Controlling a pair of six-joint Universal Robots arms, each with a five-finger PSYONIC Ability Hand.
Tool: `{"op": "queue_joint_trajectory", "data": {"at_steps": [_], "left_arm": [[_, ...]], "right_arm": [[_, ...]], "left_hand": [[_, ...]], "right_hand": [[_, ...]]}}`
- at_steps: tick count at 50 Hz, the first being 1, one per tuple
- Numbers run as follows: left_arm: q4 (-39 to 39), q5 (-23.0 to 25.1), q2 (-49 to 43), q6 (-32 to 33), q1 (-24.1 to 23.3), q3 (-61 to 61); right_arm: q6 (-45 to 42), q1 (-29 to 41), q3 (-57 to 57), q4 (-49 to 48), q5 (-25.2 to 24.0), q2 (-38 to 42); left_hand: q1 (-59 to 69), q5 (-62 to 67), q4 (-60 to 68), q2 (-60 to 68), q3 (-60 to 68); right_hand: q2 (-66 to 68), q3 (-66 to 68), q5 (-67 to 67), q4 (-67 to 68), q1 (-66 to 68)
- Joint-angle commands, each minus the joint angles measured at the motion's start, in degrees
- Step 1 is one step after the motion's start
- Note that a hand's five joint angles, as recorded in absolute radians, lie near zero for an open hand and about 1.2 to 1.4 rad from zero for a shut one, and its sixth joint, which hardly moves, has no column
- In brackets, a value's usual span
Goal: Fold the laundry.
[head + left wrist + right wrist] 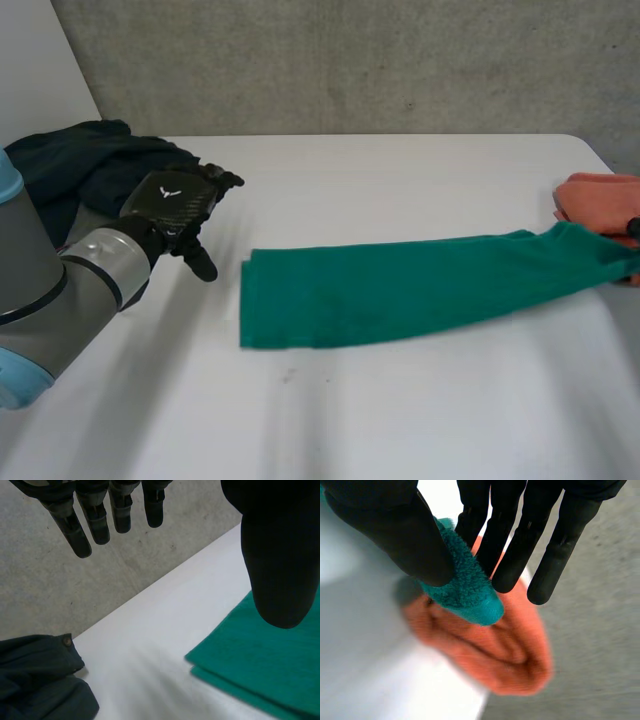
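The right hand (380,520) pinches one end of the green cloth (400,285). The left hand (175,205) hovers open near the other.

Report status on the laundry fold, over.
Left hand open, empty, beside folded end of green cloth. Right hand pinching the other end over the orange cloth. Dark pile beside left hand.

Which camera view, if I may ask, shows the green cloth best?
The head view: the green cloth lies there at full length. The left wrist view has one layered corner; the right wrist view, its far tip pinched by the right hand.
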Motion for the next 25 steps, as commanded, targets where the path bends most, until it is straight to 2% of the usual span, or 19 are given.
{"op": "queue_joint_trajectory", "data": {"at_steps": [1, 3, 5, 6, 8, 9, 13, 17, 22, 23, 24, 25], "left_arm": [[0.0, 0.0, 1.7, 0.0, 0.3, -0.2], [0.0, 0.0, 2.0, 0.0, 0.4, -0.2], [0.0, 0.0, 2.7, 0.0, 0.5, -0.2], [0.0, -0.1, 2.9, 0.0, 0.5, -0.2], [0.0, -0.1, 3.6, 0.0, 0.7, -0.3], [0.0, -0.1, 3.7, 0.0, 0.9, -0.5], [0.0, -0.1, 4.3, 0.0, 1.9, -1.2], [0.0, -0.2, 4.3, 0.0, 2.0, -1.8], [0.0, -0.2, 3.8, 0.0, 2.1, -2.3], [0.0, -0.2, 3.8, 0.0, 2.2, -2.3], [0.1, -0.2, 3.8, -0.1, 2.2, -2.3], [0.3, -0.2, 3.8, -0.1, 2.3, -2.2]], "right_arm": [[-2.1, 12.7, -2.6, -1.0, -1.3, -2.5], [-2.1, 20.1, -4.0, -2.5, -1.5, -2.6], [-2.1, 24.6, -4.7, -3.8, -1.6, -2.6], [-2.3, 29.8, -5.3, -5.9, -1.7, -2.4], [-2.5, 34.1, -5.9, -7.8, -2.3, -2.0], [-2.6, 38.9, -6.7, -9.8, -3.4, -0.9], [-2.6, 49.6, -10.3, -13.5, -6.8, 6.2], [-2.9, 57.1, -15.2, -13.7, -8.4, 14.4], [-3.2, 61.2, -18.6, -11.7, -7.3, 22.3], [-3.3, 61.5, -18.9, -11.4, -6.7, 23.0], [-3.6, 61.9, -19.0, -11.1, -4.5, 22.9], [-3.4, 62.1, -19.0, -11.1, -3.0, 22.4]], "left_hand": [[-0.8, -2.9, -1.6, -1.8, -2.1], [-0.8, -2.9, -1.6, -1.8, -2.1], [-0.8, -2.9, -1.6, -1.8, -2.1], [-0.8, -2.9, -1.6, -1.8, -2.1], [-0.8, -2.9, -1.6, -1.8, -2.1], [-0.8, -2.9, -1.6, -1.8, -2.1], [-0.8, -2.9, -1.6, -1.8, -2.1], [-0.8, -2.9, -1.6, -1.8, -2.1], [-0.8, -2.9, -1.6, -1.8, -2.1], [-0.8, -2.9, -1.6, -1.8, -2.1], [-0.8, -2.9, -1.6, -1.8, -2.1], [-0.8, -2.9, -1.6, -1.8, -2.1]], "right_hand": [[12.3, 11.9, 13.2, 11.4, 15.8], [12.3, 11.9, 13.2, 11.4, 15.8], [12.3, 11.9, 13.2, 11.4, 15.8], [12.3, 11.9, 13.2, 11.4, 15.8], [12.3, 11.9, 13.2, 11.4, 15.8], [12.3, 11.9, 13.2, 11.4, 15.8], [12.3, 11.9, 13.2, 11.4, 15.8], [12.3, 11.9, 13.2, 11.4, 15.8], [12.3, 11.9, 13.2, 11.4, 15.8], [2.1, 1.6, 2.9, 1.1, 5.6], [-31.5, -31.9, -30.6, -32.5, -28.0], [-46.5, -46.9, -45.6, -47.5, -43.0]]}}
